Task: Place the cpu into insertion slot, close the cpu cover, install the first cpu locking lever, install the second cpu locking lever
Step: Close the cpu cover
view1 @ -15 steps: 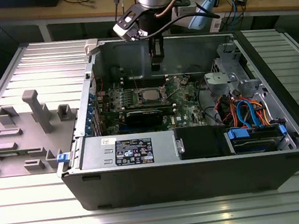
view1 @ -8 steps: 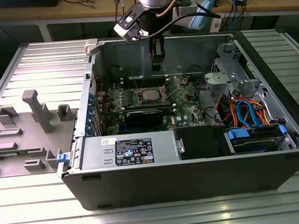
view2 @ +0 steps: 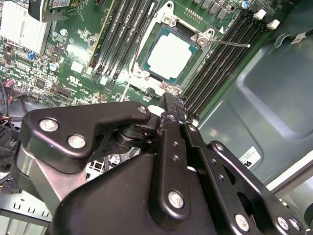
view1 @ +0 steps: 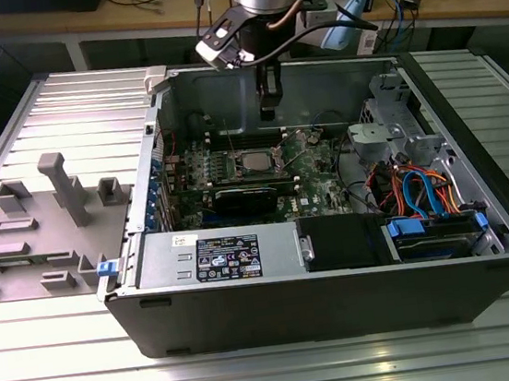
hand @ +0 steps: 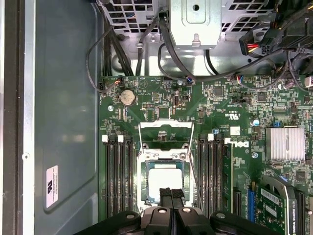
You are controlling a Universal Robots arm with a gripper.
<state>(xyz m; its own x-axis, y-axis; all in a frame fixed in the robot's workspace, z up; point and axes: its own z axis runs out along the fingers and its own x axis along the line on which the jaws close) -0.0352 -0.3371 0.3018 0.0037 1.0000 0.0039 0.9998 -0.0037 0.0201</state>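
Note:
The cpu (hand: 165, 180) lies flat in the insertion slot (hand: 145, 169) on the green motherboard, its silver top bare, also seen in the second wrist view (view2: 169, 57) and the exterior view (view1: 253, 163). The cpu cover (hand: 165, 124) is swung back off the socket, its cut-out showing green board. A thin wire locking lever (view2: 230, 44) sticks out beside the socket, unlatched. My gripper (view1: 268, 113) hangs above the socket inside the case. Its black fingertips (hand: 166, 193) are pressed together, shut on nothing, just over the chip's edge in both wrist views.
Long black memory slots (hand: 120, 176) flank the socket on both sides. A black card (view1: 250, 196), a power supply (view1: 225, 254), a drive cage (view1: 395, 127) and coloured cables (view1: 422, 193) fill the case. A grey fixture (view1: 64, 186) stands at the exterior view's left.

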